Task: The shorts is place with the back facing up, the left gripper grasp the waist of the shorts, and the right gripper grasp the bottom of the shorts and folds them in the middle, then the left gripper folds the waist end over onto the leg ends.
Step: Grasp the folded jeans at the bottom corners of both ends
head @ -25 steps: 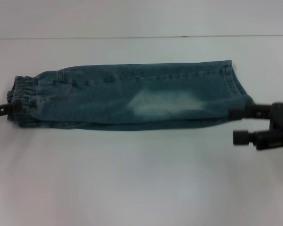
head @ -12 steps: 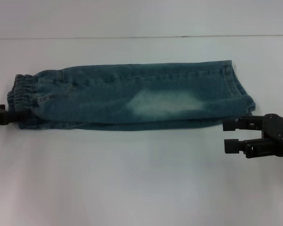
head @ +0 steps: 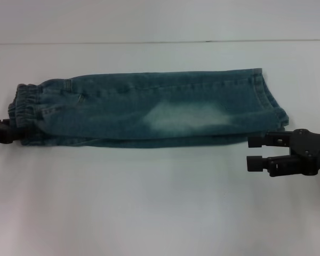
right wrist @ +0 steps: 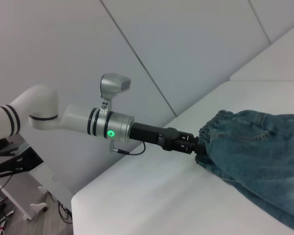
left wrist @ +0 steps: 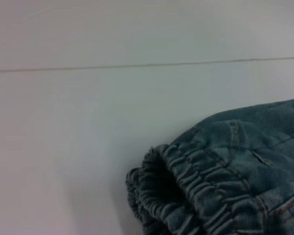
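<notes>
Shorts (head: 149, 109) folded lengthwise, flat on white table (head: 160, 213), a long faded denim strip running left to right. Puckered elastic waist (head: 24, 109) at left, pinched by left gripper (head: 9, 133). Right gripper (head: 256, 152) near the hems (head: 269, 101), fingers apart, empty.

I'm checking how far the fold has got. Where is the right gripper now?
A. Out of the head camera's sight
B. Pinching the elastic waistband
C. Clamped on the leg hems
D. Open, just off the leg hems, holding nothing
D: in the head view the right gripper has its two fingers spread, with bare table between them, and sits beside the hem end of the shorts.
</notes>
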